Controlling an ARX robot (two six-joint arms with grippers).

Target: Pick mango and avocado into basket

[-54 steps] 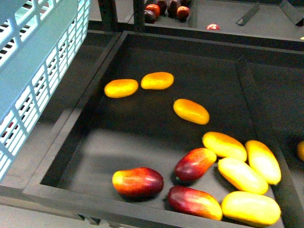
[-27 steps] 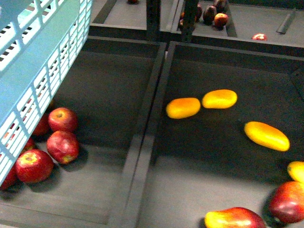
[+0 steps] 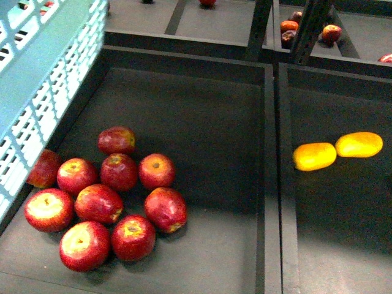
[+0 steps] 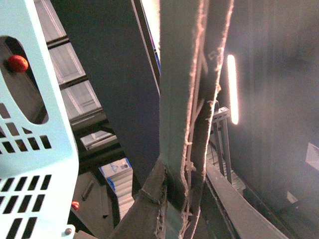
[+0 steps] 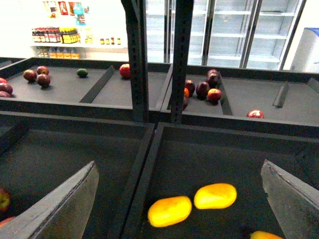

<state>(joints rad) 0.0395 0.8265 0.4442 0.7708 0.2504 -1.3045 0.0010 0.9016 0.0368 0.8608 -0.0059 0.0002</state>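
Two mangoes (image 3: 314, 156), smooth yellow-orange oblongs, lie end to end mid-right of the front view in the right bin (image 3: 343, 245). In the right wrist view they sit low centre between the right gripper (image 5: 178, 163) fingers, which are spread wide and empty, so it's probably lining up a pick. Avocado (image 5: 82, 72) is small, dark green and matte, upper left there in a far bin. Basket (image 3: 55, 79), aqua slotted plastic, is upper left above the glossy apples (image 3: 116, 202), likely held up ready for drops. Left gripper: holding the basket, can't tell by which part.

The dark grey display shelf (image 3: 208, 110) is split into compartments by a raised divider (image 3: 272, 184). In the left compartment a tight cluster of red apples (image 3: 98, 203) lies. In the right one, two yellow-orange mangoes (image 3: 314, 156) lie end to end. The rear compartments hold dark red fruits (image 5: 202, 89) and one avocado (image 5: 82, 72).
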